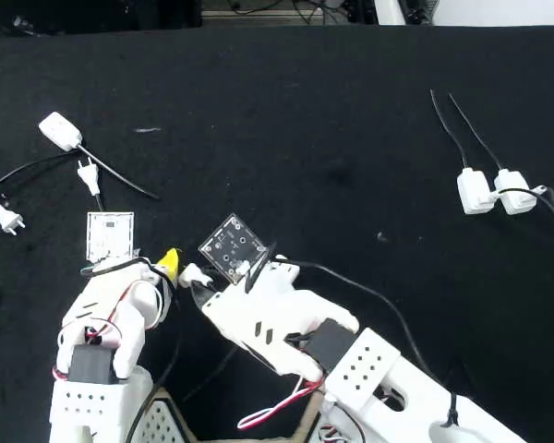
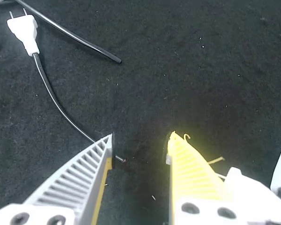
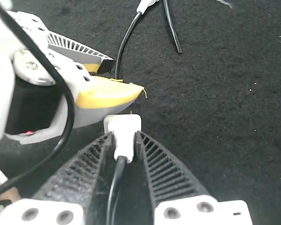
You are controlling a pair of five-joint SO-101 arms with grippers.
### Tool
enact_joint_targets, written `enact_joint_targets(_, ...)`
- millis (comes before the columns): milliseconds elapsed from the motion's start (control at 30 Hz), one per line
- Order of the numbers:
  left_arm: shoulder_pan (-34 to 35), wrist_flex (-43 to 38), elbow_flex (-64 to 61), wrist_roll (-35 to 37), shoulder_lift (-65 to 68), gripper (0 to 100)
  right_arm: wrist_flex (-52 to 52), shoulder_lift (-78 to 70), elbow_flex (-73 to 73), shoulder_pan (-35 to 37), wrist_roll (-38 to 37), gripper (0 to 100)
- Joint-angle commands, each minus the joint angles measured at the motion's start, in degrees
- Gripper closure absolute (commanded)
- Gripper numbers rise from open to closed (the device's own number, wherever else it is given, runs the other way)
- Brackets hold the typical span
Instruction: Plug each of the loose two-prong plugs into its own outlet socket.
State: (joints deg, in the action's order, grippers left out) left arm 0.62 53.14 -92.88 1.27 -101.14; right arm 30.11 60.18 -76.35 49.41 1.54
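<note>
Right gripper [image 3: 123,137] clamped on plug [image 3: 123,125], cord [image 3: 113,187] trailing back between its fingers [image 3: 164,173]. Plug just beside left gripper [image 2: 140,140], near yellow finger [image 2: 189,168]. Left gripper spread open, cable [image 2: 51,93] running in under it. To do well: grip firm, back plug clear of left gripper first, prongs level.
</note>
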Motion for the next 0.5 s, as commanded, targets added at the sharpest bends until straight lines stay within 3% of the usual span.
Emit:
enact_joint_targets(0, -1.27, -0.44, 0.57, -0.44, 0.44, 80, -2.64, 1.36, 4.18, -0.44, 0.18, 98.8)
enact_joint_targets(133, -0.66, -0.26, 0.92, -0.35, 0.35, 80, -0.97, 1.45, 3.47, -1.14, -5.89, 98.8)
enact_joint_targets(467, 1.36, 0.62, 2.68, 0.0, 0.35, 80, 17.14, 1.45, 13.85, -13.19, -14.77, 98.8)
